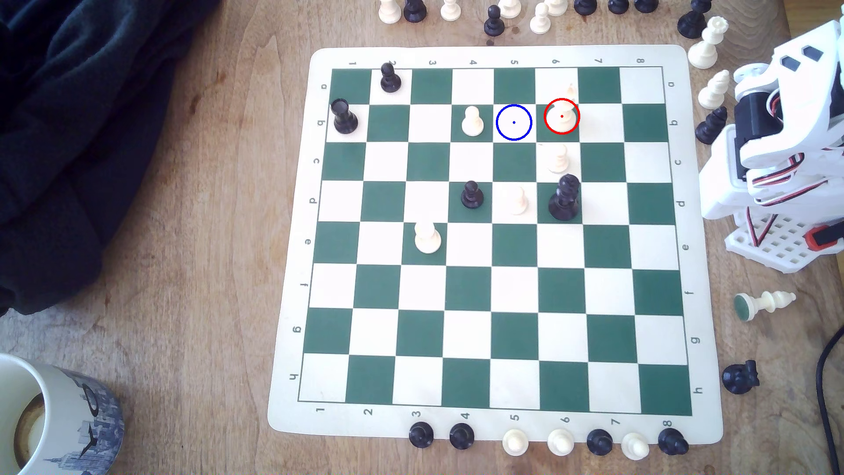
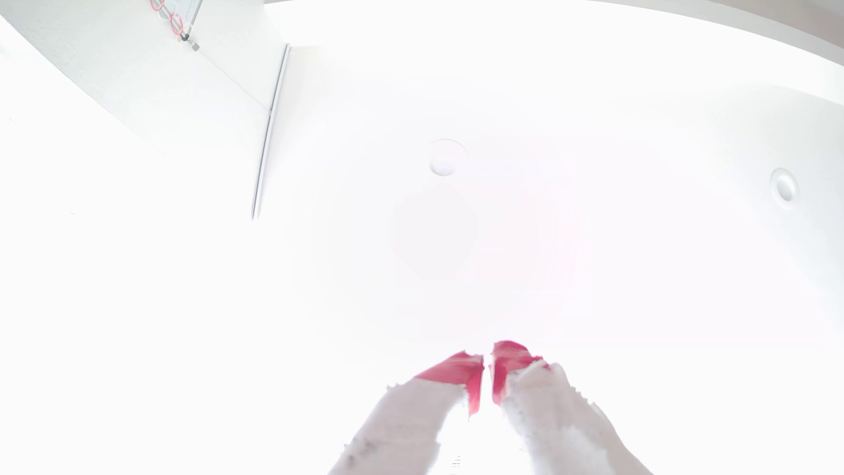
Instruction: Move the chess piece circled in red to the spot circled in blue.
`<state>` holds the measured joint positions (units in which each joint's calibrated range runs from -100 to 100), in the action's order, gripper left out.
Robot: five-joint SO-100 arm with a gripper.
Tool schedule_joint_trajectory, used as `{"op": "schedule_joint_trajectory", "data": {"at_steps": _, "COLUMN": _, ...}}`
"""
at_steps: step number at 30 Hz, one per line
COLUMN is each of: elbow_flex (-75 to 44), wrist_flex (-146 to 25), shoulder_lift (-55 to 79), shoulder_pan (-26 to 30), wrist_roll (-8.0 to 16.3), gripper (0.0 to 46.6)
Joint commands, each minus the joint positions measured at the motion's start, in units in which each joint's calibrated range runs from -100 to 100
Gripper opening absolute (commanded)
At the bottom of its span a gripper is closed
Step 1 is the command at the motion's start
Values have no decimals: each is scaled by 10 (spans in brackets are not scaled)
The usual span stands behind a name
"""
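The chess piece (image 1: 563, 111), a tall cream-white one with a pointed tip, stands upright inside the red ring on the board's far row b, column 6. The spot (image 1: 514, 122), a cream square with a blue ring and dot, lies one square toward the exterior view's left of it and is bare. My white arm (image 1: 776, 118) is folded up off the board at the exterior view's right edge, far from both. In the washed-out wrist view my gripper (image 2: 487, 361) points at a bright ceiling, its red-tipped fingers (image 2: 456, 370) almost together with nothing between them.
A cream pawn (image 1: 472, 121) stands just to the exterior view's left of the spot, another cream pawn (image 1: 558, 159) sits just in front of the piece, and a tall black piece (image 1: 565, 198) stands nearer still. Spare pieces line the board's edges. A mug (image 1: 50, 420) and a dark cloth (image 1: 91, 137) lie at the left.
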<state>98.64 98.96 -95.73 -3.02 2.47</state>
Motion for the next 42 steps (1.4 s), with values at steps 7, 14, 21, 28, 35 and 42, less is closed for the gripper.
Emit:
{"op": "schedule_joint_trajectory", "data": {"at_steps": 7, "elbow_flex": 13, "wrist_flex": -174, "shoulder_lift": -1, "shoulder_pan": -9, "wrist_roll": -1, "gripper": 12}}
{"op": "schedule_joint_trajectory", "data": {"at_steps": 14, "elbow_flex": 13, "wrist_flex": -337, "shoulder_lift": -1, "shoulder_pan": -13, "wrist_roll": -1, "gripper": 12}}
{"op": "schedule_joint_trajectory", "data": {"at_steps": 21, "elbow_flex": -46, "wrist_flex": -603, "shoulder_lift": 0, "shoulder_pan": -11, "wrist_roll": 1, "gripper": 12}}
{"op": "schedule_joint_trajectory", "data": {"at_steps": 28, "elbow_flex": -125, "wrist_flex": -909, "shoulder_lift": 1, "shoulder_pan": -16, "wrist_roll": 2, "gripper": 2}}
{"op": "schedule_joint_trajectory", "data": {"at_steps": 35, "elbow_flex": -256, "wrist_flex": -1242, "shoulder_lift": 1, "shoulder_pan": -19, "wrist_roll": 3, "gripper": 2}}
{"op": "schedule_joint_trajectory", "data": {"at_steps": 42, "elbow_flex": -351, "wrist_flex": -1438, "shoulder_lift": 1, "shoulder_pan": -30, "wrist_roll": 90, "gripper": 2}}
